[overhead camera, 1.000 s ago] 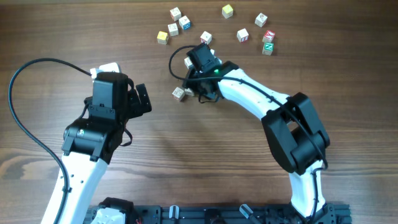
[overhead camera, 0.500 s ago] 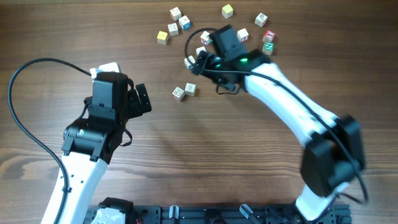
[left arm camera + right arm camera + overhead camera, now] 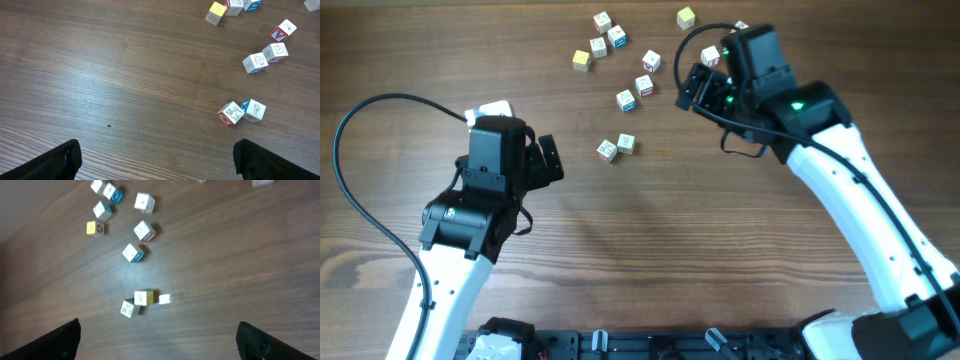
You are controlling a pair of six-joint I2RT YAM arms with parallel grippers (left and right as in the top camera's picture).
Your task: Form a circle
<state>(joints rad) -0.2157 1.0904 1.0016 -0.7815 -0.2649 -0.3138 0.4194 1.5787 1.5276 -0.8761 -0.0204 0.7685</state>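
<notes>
- Nearest the base, lower left of the overhead view, the left gripper (image 3: 546,160) hangs over the dark brown wood-grain table (image 3: 640,260). Its jaws are spread wide with nothing between them.
- Just beyond, at centre frame, a white-faced wooden alphabet cube (image 3: 608,151) sits touching a second white-faced cube (image 3: 626,143).
- A step farther up comes another close-set duo: a white cube with a line drawing (image 3: 626,99) and a blue-sided white cube (image 3: 644,85).
- Level with those, right of centre, the right gripper (image 3: 692,90) hovers. Its jaws are also fully apart and empty; its wrist view shows only tabletop and cubes between the fingertips.
- Close by its far side, a red-sided white cube (image 3: 711,56) peeks out, partly hidden.
- Farther up lie a lone red-edged white cube (image 3: 651,62), a yellow wooden cube (image 3: 582,60) and a loose trio around a blue-lettered cube (image 3: 617,37). A second yellow cube (image 3: 686,16) sits at the top edge.
- No circle yet: the cubes lie scattered across the upper middle, and the two duos read at best as the start of an arc.
- My read is that this is the moment between placements, with the right arm free to fetch.
- The next move calls for lining the open jaws squarely over one loose cube and closing on it alone. The cube then goes beside the central duos so the arc curves round without knocking them.
</notes>
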